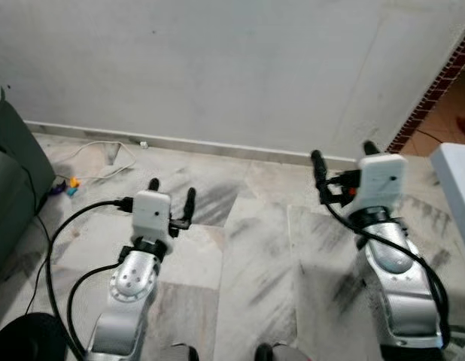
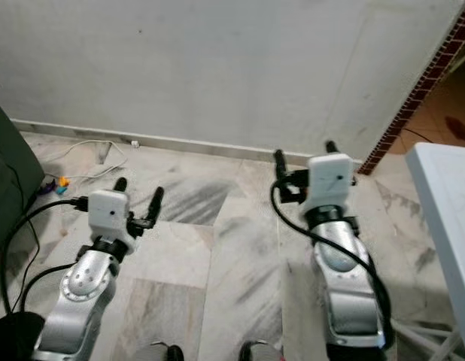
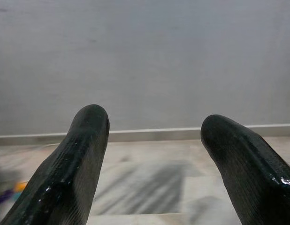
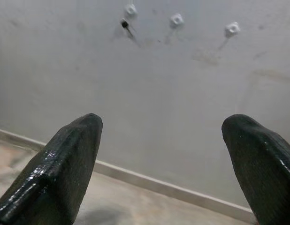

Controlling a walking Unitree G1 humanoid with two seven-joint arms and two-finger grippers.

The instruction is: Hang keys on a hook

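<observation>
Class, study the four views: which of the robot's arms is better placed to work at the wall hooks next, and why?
Probably the right. The right gripper is raised nearer the wall, open, and its wrist view faces the white wall hooks. The left gripper sits lower, facing bare wall. A key with a black head hangs at the left hook.

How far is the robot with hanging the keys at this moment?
It looks done. The left gripper and the right gripper are both open and empty, held out over the marble floor facing the white wall. The right wrist view shows small white hooks high on that wall, with a black-headed key hanging from the left one. Finding the keys, grasping them and hanging them all look done.
</observation>
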